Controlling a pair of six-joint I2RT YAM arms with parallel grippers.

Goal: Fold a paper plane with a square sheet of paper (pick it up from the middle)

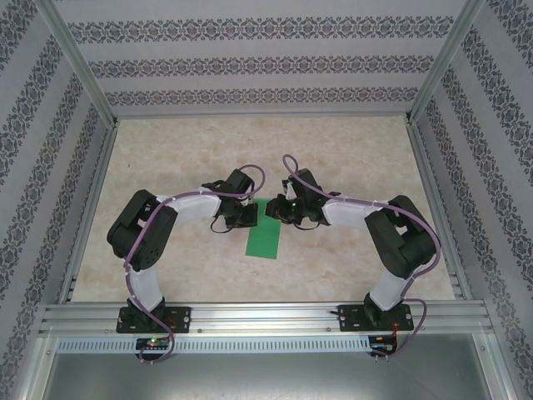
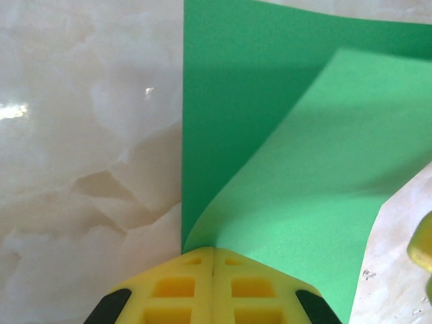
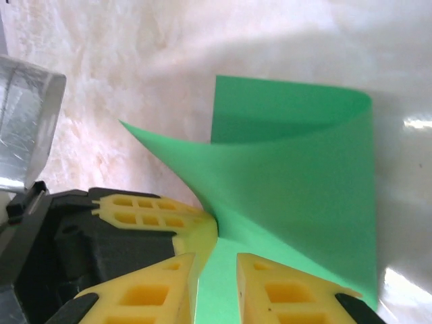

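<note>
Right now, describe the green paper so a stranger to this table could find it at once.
Look at the pale marbled table, then at its middle, where the two arms bend in toward each other. Between the left gripper and the right gripper lies the green sheet of paper, the one bright, plain-coloured thing there, one side curled upward.

1. Top view, frame centre: the upper end of the square sheet of paper (image 1: 265,242) is hidden beneath the left end effector (image 1: 244,215) and right end effector (image 1: 279,210). Both sets of jaws are too small to read.
2. Left wrist view: the sheet runs off the top and right edges. The fingers (image 2: 175,290) are cut by the bottom edge. A blurred yellow piece (image 2: 424,246) at the right edge is unidentifiable.
3. Right wrist view: the fingers (image 3: 290,290) are cut by the bottom edge, and the sheet exits between them. A blurred grey object (image 3: 27,128), upper left, is cropped and unidentifiable.
</note>
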